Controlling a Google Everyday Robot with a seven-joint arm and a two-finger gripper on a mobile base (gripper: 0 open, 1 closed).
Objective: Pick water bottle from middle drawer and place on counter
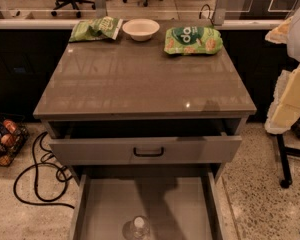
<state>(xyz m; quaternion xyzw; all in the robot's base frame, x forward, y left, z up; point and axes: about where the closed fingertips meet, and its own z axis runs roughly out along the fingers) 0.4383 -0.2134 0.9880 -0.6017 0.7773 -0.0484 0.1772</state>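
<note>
Camera view showed the gripper (290,100) at the right edge of the picture, a pale, yellow-lit shape hanging beside the cabinet and touching nothing. I could not tell if it was spread wide or squeezed together. Far down and to the left of the gripper, the water bottle (138,227) sat on the flat grey floor of the middle drawer (110,204), which was pulled out. The bottle seemed to stand up, with its white cap pointing at the camera, near the bottom edge of the picture and away from the side walls. Between the bottle and the gripper's height was the top drawer (90,151), pulled out a little, with a black handle (148,152) on its front. The shiny counter (140,79) lay just to the left of the gripper. At the counter's back edge, up and left of the gripper, were a green snack bag (193,39), a white bowl (141,28) and another green bag (95,29) in a row. Much farther left, on the floor, lay a black cable (35,179) and a wire basket (5,141).
</note>
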